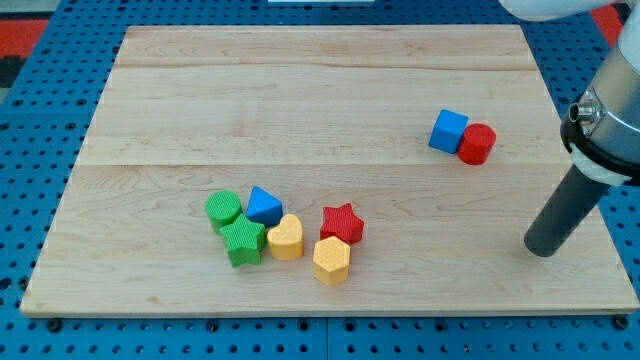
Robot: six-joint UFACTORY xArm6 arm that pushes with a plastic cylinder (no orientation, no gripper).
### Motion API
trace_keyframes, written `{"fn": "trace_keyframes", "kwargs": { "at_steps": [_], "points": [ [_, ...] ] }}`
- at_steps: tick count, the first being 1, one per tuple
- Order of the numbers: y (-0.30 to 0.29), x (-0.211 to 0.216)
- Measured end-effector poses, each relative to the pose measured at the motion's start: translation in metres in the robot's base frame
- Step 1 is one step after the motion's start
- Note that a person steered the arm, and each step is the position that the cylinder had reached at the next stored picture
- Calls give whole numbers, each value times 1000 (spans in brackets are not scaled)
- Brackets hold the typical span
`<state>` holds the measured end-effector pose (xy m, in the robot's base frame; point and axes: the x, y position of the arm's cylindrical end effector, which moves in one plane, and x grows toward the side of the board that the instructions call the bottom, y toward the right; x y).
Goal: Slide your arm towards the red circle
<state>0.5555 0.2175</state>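
Note:
The red circle sits on the wooden board at the view's right, touching a blue cube on its left. My tip rests on the board near the right edge, below and to the right of the red circle, well apart from it. The dark rod rises from the tip toward the view's upper right.
A cluster lies at the lower middle: a green circle, a blue triangle, a green star, a yellow heart, a red star and a yellow hexagon. The board's right edge is close to my tip.

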Motion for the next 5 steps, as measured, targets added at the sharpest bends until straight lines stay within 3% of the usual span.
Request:
{"fn": "trace_keyframes", "kwargs": {
  "at_steps": [3, 4, 5],
  "points": [
    [-7, 51],
    [-41, 51],
    [-5, 17]
  ]
}}
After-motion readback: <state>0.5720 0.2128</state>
